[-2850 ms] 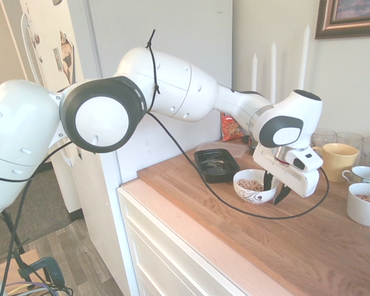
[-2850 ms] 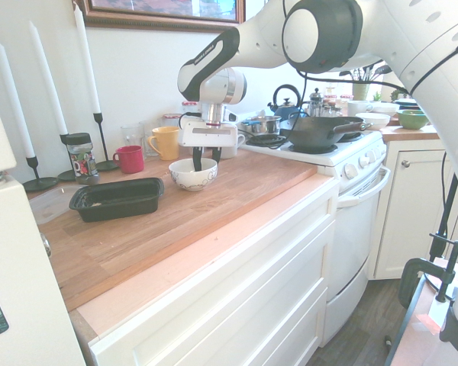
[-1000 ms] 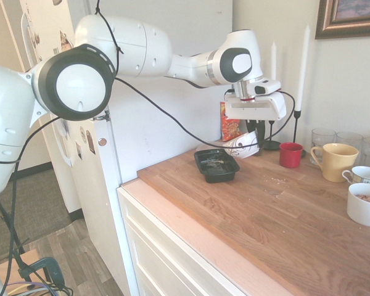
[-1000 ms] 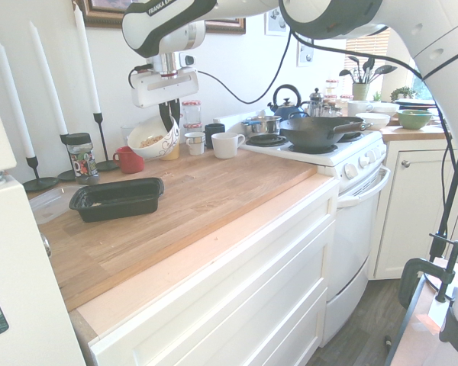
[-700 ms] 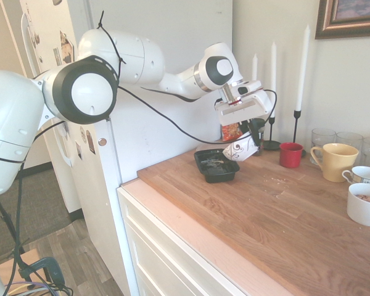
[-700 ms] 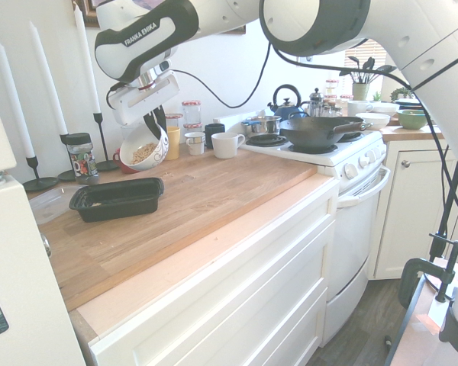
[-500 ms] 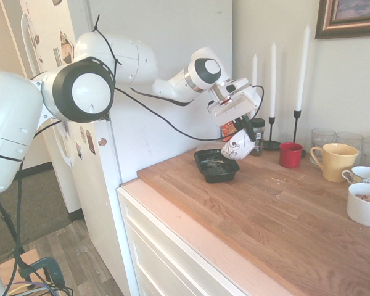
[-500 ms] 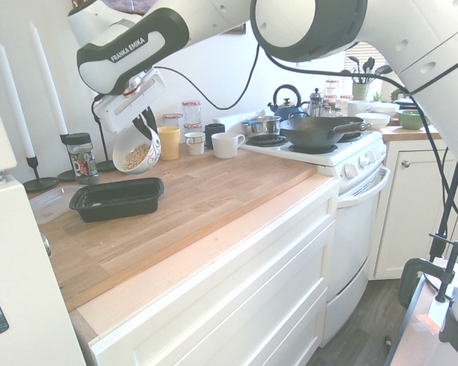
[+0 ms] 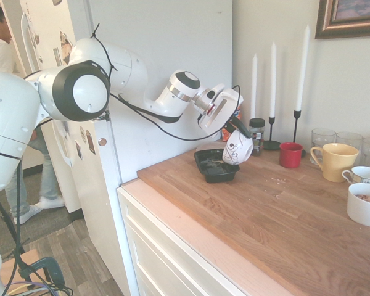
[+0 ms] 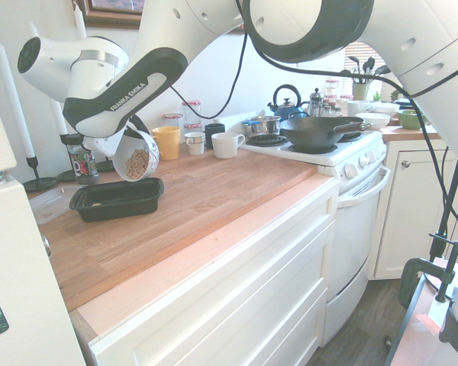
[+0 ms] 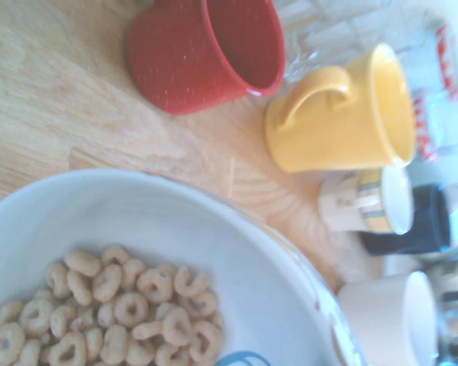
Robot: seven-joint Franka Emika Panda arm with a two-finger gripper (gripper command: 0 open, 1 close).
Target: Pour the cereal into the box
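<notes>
The arm holds a white swirl-patterned bowl [image 9: 237, 148] steeply tilted above the near end of the black box [image 9: 215, 165], which rests on the wooden desk [image 9: 283, 209] close to the wall. The jaws of the gripper [image 9: 237, 128] are closed on the bowl's rim. The cereal [image 10: 137, 163] still lies inside the bowl, heaped toward the lower side, as the wrist view [image 11: 114, 313] confirms; none can be seen falling, and the box [image 10: 116, 198] appears to hold only a few scraps.

Risks, as judged from this pose: the bowl's mouth faces partly sideways toward the open desk rather than straight down, so pieces may clear the box's rim and scatter. The box is shallow, so light rings could bounce out. A rim grip on a tilted bowl may also slip as the tilt grows.

Surroundings: a small spice jar [image 9: 256, 131] and tall white candles [image 9: 300, 68] stand just behind the bowl, and a red cup [image 9: 290, 155] and yellow mug [image 9: 337, 161] sit farther along the wall; more cups stand beyond. An orange-red packet is partly hidden behind the gripper. Nothing lies between bowl and box, though the jar and candles are near the wrist's swing.
</notes>
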